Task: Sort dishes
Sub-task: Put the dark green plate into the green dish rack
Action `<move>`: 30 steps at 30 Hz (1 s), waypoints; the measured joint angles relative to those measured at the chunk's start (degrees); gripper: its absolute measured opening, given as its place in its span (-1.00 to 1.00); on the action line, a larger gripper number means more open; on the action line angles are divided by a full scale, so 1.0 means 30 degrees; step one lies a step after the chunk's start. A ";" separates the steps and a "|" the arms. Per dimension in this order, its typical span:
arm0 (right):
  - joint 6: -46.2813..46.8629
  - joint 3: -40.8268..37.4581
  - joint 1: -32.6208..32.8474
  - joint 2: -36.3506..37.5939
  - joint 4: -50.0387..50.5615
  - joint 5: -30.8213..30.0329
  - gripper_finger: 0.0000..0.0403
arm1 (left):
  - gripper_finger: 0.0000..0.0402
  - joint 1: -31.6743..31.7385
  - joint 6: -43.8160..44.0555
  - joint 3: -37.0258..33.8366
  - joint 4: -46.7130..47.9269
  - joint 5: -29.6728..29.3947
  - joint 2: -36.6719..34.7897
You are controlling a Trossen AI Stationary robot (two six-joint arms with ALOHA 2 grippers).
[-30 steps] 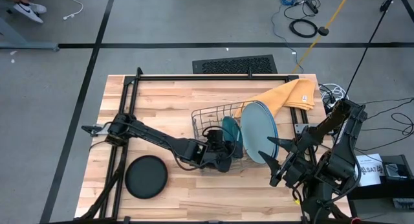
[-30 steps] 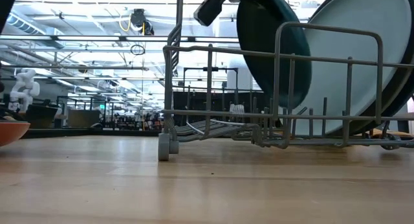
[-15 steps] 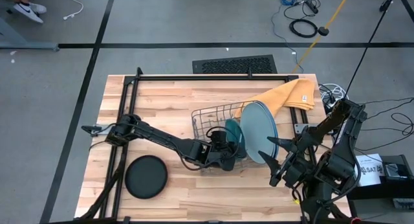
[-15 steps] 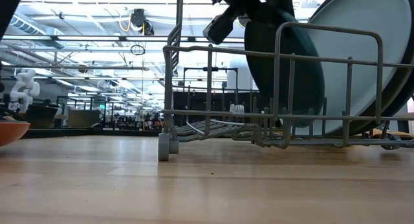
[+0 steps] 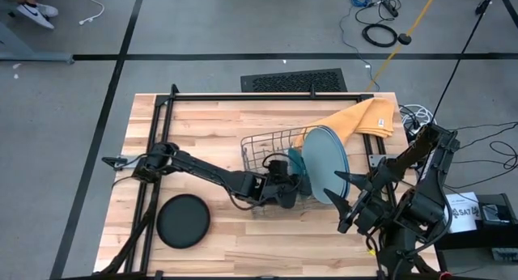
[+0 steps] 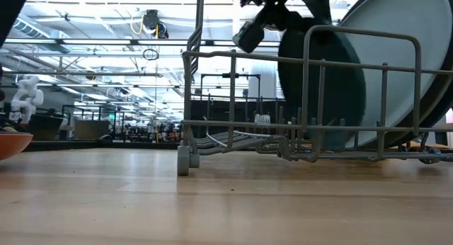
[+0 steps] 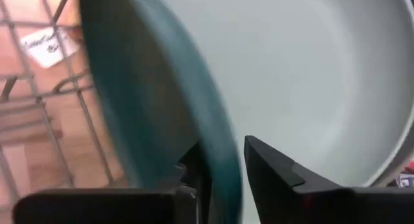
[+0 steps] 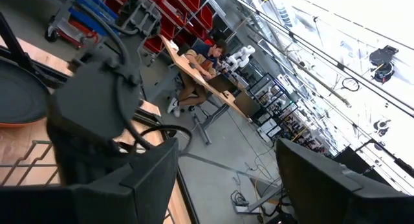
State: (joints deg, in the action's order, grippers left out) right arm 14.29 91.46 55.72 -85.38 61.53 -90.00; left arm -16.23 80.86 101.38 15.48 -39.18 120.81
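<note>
A dark teal plate (image 5: pixel 294 162) stands on edge in the wire dish rack (image 5: pixel 261 146), close against a large pale plate (image 5: pixel 325 171) that has other large plates behind it. My left gripper (image 5: pixel 291 176) reaches into the rack from the table's left. It is open, with the teal plate's (image 7: pixel 162 107) upper rim between its fingers (image 7: pixel 223 175). The pale plate (image 7: pixel 310 68) lies just beyond. A black plate (image 5: pixel 182 221) lies flat on the table near the front left. My right gripper (image 5: pixel 336 201) waits open to the right of the rack, with nothing between its fingers (image 8: pixel 226 179). My left gripper comes at the teal plate's upper rim (image 7: pixel 217 156) from the table's left, slanting down, one finger on each face. A gap shows between one finger (image 7: pixel 272 169) and the rim. Whether the other finger touches the plate I cannot tell. The plate's (image 6: pixel 325 82) lower edge sits in the rack.
A yellow-orange cloth (image 5: pixel 364 118) lies behind the rack at the back right. An orange-red rim (image 6: pixel 10 142) shows at the low view's left edge. Bare wood lies along the table's near edge and far left. A black frame (image 5: pixel 243 96) borders the table's far side.
My left gripper has gone toward the table's right edge and a little down, farther into the rack. The dark teal plate has gone with it, sinking between the rack's wires and coming close against the large pale plate.
</note>
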 joint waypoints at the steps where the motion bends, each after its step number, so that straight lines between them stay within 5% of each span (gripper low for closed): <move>1: 0.0007 0.0000 0.0000 0.0000 -0.0006 0.0000 0.26 | -0.52 0.0030 -0.0317 0.0000 -0.0327 0.0064 0.0000; 14: 0.0074 0.0000 0.0000 0.0000 -0.0006 0.0002 0.26 | -0.48 0.0218 -0.2876 0.0007 -0.2543 0.1170 0.0000; 23: 0.0079 0.0000 0.0000 0.0000 0.0001 0.0000 0.26 | -0.48 0.0380 -0.7654 0.0007 -0.5804 0.2517 -0.0148; 30: 0.0079 0.0000 0.0000 0.0000 -0.0006 0.0003 0.26 | -0.48 0.0609 -0.7372 0.0007 -0.5217 0.2938 -0.0160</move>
State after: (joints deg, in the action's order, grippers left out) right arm 14.52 91.46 55.72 -85.38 61.52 -89.99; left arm -14.40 58.74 101.41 -0.18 -30.37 120.33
